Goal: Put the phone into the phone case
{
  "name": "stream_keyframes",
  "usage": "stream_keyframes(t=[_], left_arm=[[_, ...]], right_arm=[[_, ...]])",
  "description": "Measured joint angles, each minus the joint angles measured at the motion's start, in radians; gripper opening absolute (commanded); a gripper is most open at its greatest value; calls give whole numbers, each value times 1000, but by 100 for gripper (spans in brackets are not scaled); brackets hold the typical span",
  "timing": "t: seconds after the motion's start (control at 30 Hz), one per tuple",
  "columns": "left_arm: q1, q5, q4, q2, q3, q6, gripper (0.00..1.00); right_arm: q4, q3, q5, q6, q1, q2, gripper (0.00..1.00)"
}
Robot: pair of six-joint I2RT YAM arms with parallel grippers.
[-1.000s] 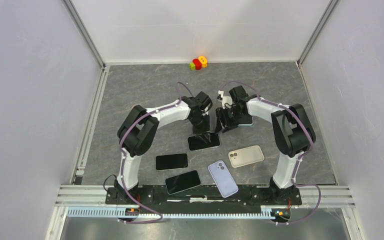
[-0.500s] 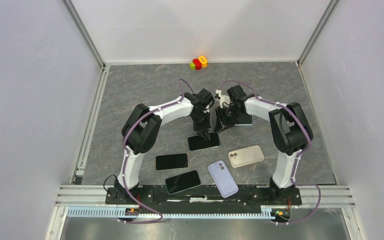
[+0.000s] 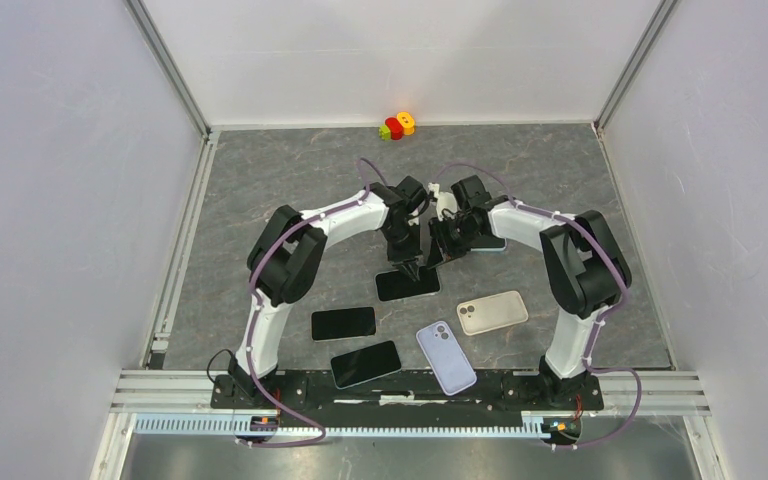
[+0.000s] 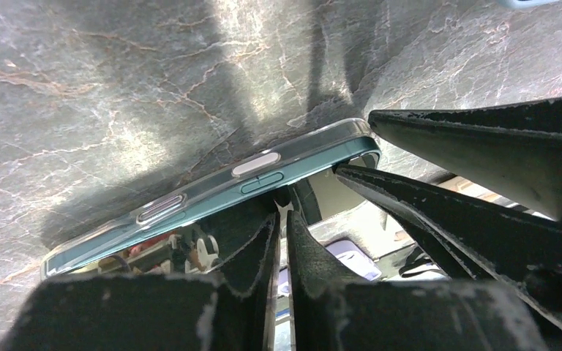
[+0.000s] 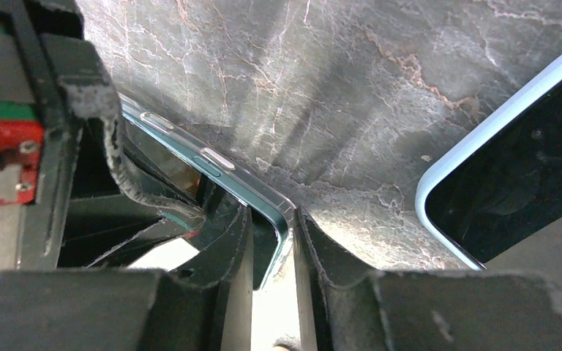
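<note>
Two arms lean in over the middle of the grey marbled table (image 3: 290, 190), wrists close together. Lower left of centre, a dark phone (image 3: 343, 323) lies flat, with a second dark phone (image 3: 365, 363) just below it. Now the action: the left gripper (image 4: 283, 216) has its fingers pinched nearly together. Only a sliver shows between them and nothing is seen in it, tips up against the screen side of the phone (image 3: 407, 285). That phone sits at centre frame, teal-edged, with a clear case (image 4: 315, 140) running along its buttoned side; whether it is fully seated, I cannot tell. Right beside it, the right gripper (image 5: 271, 217) straddles the phone's corner, one finger on either side, clamped on it. Below right, a lilac back (image 3: 446, 357) and a beige back (image 3: 492, 312) lie camera-side up. Under the right wrist rests a pale-blue-rimmed phone (image 5: 512, 183). Up top, a small coloured toy (image 3: 397, 125) sits by the wall.
</note>
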Motion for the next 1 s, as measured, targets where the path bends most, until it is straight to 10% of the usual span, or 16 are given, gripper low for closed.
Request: stream_keyframes(t=[0.17,0.43,0.73,1.0], left_arm=[[6,24,-5,10,6,0,12],[13,65,34,-9,-19,0,39],[72,91,242,-278,-407,-78,52],[113,144,340,-429,-634,-245,52]], right_arm=[[41,-35,18,8,6,-15,7],[41,-23,8,-5,9,-25,33],[-66,113,-17,-24,9,47,55],[-73,211,-51,-31,-3,117,53]])
